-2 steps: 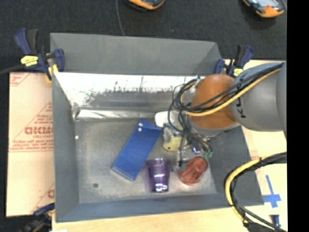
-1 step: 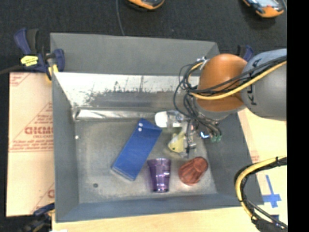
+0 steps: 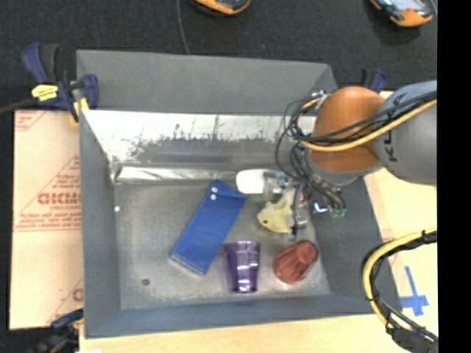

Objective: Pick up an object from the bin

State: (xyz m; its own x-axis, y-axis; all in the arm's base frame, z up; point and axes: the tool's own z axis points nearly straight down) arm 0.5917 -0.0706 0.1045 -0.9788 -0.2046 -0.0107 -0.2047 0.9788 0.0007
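Probably still before the grasp, the gripper (image 3: 296, 213) hangs low just beside a pale yellow lump (image 3: 274, 218) at the right middle of the bin (image 3: 140, 241); whether it is parted or closed I cannot tell. Next it would need to settle round a thing and lift. One each: yellow lump, white piece (image 3: 250, 182), blue box (image 3: 208, 228), purple cup (image 3: 242, 265), red-brown lump (image 3: 296, 262).

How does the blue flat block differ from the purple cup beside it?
The blue block is opaque, long and flat, lying diagonally; the purple cup is translucent, round and tapered. The blue block is clearly larger than the purple cup. Both rest on the bin floor, side by side.
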